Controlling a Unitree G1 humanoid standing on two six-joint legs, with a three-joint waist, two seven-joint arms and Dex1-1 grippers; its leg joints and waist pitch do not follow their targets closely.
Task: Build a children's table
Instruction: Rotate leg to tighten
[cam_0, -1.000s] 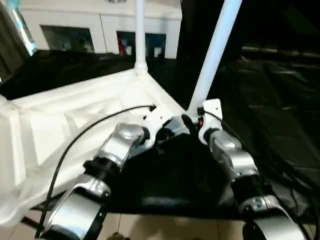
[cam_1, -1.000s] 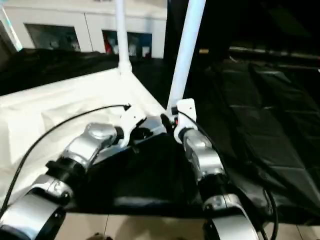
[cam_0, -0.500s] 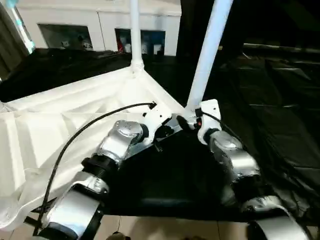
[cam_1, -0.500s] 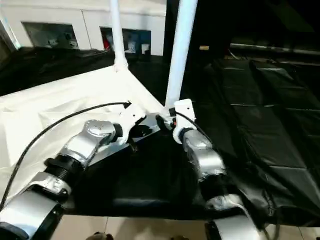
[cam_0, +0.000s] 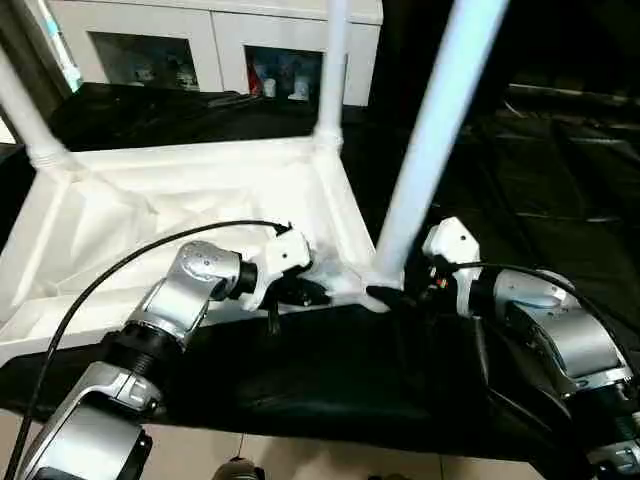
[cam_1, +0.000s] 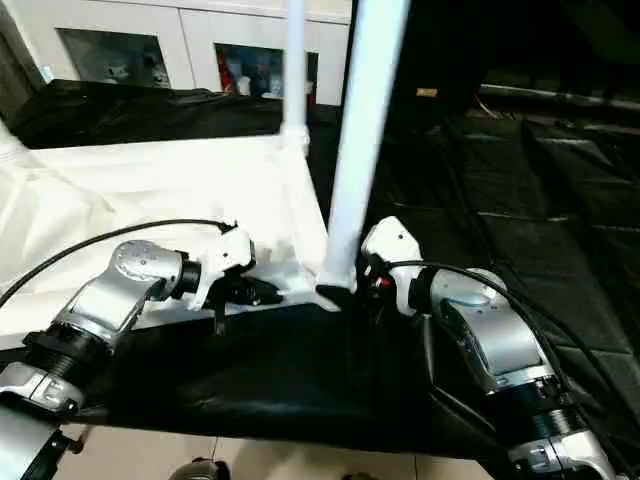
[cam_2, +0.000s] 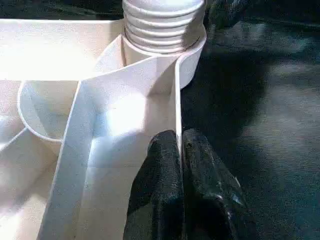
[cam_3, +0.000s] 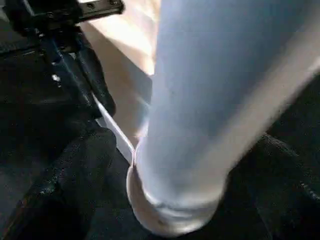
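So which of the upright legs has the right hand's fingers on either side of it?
The near-corner leg, thickest in the head view, standing in the tabletop corner nearest the robot. The right hand straddles its base, open; the other two legs stand at far corners.

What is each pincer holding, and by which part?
Left pincer pinches the tabletop's thin side wall near a corner socket. Right pincer straddles the leg's base, open.

tabletop (cam_0: 180, 200) upside down on black-covered table | legs (cam_0: 435, 140) upright in corner sockets | cabinet (cam_0: 215, 40) behind
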